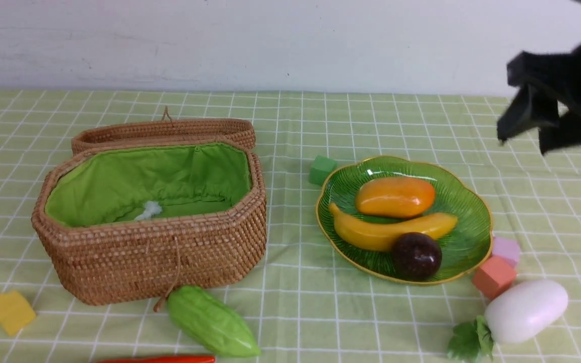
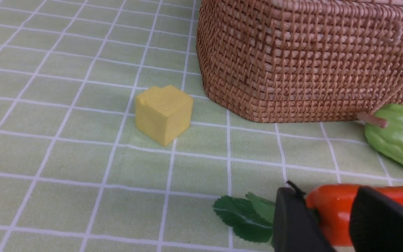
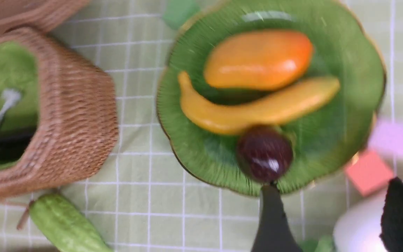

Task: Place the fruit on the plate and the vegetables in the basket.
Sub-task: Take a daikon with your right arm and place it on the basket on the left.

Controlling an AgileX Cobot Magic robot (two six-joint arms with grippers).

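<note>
The mango [image 1: 395, 196], banana [image 1: 386, 233] and dark purple ball [image 1: 416, 256] lie on the green plate [image 1: 472, 237]. The wicker basket [image 1: 154, 252] stands open at the left and holds no vegetable. The bumpy gourd [image 1: 212, 321] lies in front of it. The red pepper [image 1: 159, 359] lies at the front edge. In the left wrist view my left gripper [image 2: 327, 191] is low over the pepper's [image 2: 329, 218] stem end, jaws apart. The white radish [image 1: 526, 310] lies at the front right. My right gripper [image 1: 525, 141] is open, empty and raised over the front right.
A yellow cube [image 1: 10, 311] sits left of the basket and a green cube [image 1: 322, 169] behind the plate. A pink cube [image 1: 506, 249] and a salmon cube [image 1: 493, 276] sit between the plate and the radish. The basket lid [image 1: 164, 130] lies behind the basket.
</note>
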